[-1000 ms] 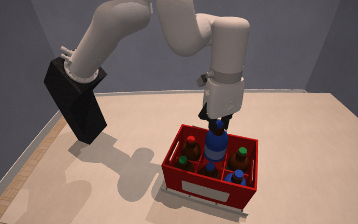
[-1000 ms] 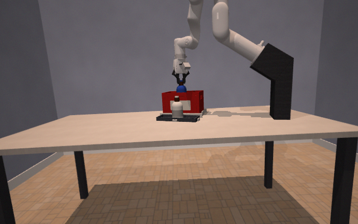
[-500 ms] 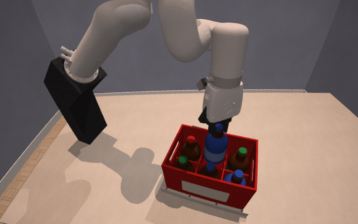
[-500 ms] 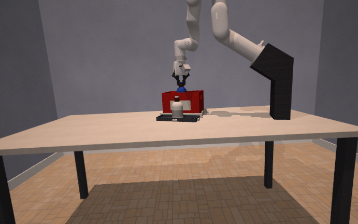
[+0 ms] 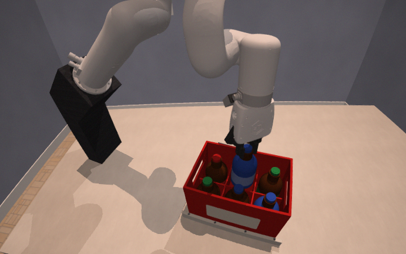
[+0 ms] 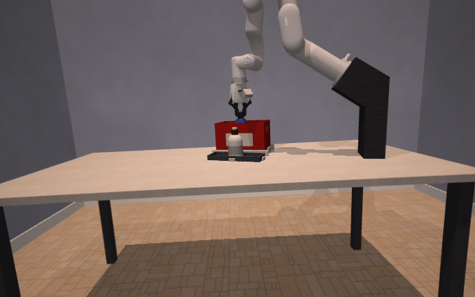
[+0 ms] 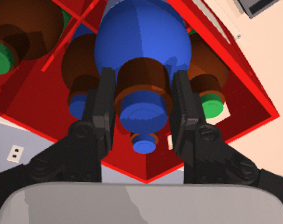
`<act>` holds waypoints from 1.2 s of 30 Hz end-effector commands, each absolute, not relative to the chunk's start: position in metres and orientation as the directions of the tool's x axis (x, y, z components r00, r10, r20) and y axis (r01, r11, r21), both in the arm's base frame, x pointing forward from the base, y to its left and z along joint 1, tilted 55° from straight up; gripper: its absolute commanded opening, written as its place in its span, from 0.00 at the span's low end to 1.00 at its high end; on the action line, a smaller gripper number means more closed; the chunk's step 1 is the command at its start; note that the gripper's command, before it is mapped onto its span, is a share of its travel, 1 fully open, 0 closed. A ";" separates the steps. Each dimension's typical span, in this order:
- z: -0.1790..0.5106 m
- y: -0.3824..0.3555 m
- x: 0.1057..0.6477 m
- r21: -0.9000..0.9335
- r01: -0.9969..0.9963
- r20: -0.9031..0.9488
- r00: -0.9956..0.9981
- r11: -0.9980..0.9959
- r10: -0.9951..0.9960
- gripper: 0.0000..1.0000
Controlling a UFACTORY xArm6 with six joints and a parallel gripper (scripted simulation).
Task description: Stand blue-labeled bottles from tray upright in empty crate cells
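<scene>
My gripper is shut on the neck of a blue-labeled bottle. The bottle is upright, partly inside the back middle cell of the red crate in the top view, and stands higher than its neighbours. Its base is hidden. Another blue-labeled bottle is in the front right cell. The other cells hold brown bottles with a red cap, green caps and a blue cap. A white-labeled bottle stands upright on the black tray.
The crate sits level in a light metal frame on the table. In the exterior view the tray is directly in front of the crate. The black arm base stands to one side.
</scene>
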State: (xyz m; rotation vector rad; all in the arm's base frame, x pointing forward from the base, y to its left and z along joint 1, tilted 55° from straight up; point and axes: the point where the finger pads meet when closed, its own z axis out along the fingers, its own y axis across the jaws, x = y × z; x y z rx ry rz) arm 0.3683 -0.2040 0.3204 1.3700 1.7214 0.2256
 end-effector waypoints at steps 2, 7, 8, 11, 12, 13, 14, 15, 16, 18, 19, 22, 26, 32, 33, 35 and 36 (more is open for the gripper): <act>0.320 -0.206 0.371 0.625 0.687 -0.524 0.017 0.371 0.851 0.00; 0.318 -0.207 0.374 0.625 0.687 -0.524 0.017 0.371 0.851 0.00; 0.318 -0.207 0.374 0.625 0.687 -0.524 0.017 0.371 0.851 0.00; 0.317 -0.207 0.374 0.625 0.687 -0.524 0.017 0.371 0.851 0.00; 0.317 -0.207 0.375 0.625 0.687 -0.524 0.017 0.371 0.851 0.00; 0.317 -0.207 0.375 0.625 0.687 -0.524 0.017 0.371 0.851 0.00; 0.317 -0.207 0.375 0.625 0.687 -0.524 0.017 0.371 0.851 0.00; 0.317 -0.207 0.375 0.625 0.687 -0.524 0.017 0.371 0.851 0.00; 0.317 -0.207 0.375 0.625 0.687 -0.524 0.017 0.371 0.851 0.00; 0.317 -0.207 0.375 0.625 0.687 -0.524 0.017 0.371 0.851 0.00; 0.317 -0.207 0.375 0.625 0.687 -0.524 0.017 0.371 0.851 0.00; 0.317 -0.207 0.375 0.625 0.687 -0.524 0.017 0.371 0.851 0.00; 0.317 -0.207 0.375 0.625 0.687 -0.524 0.017 0.371 0.851 0.00; 0.317 -0.207 0.375 0.625 0.687 -0.524 0.017 0.371 0.851 0.00; 0.317 -0.207 0.375 0.625 0.687 -0.524 0.017 0.371 0.851 0.00; 0.317 -0.207 0.375 0.625 0.687 -0.524 0.017 0.371 0.851 0.00; 0.317 -0.207 0.375 0.625 0.687 -0.524 0.017 0.371 0.851 0.00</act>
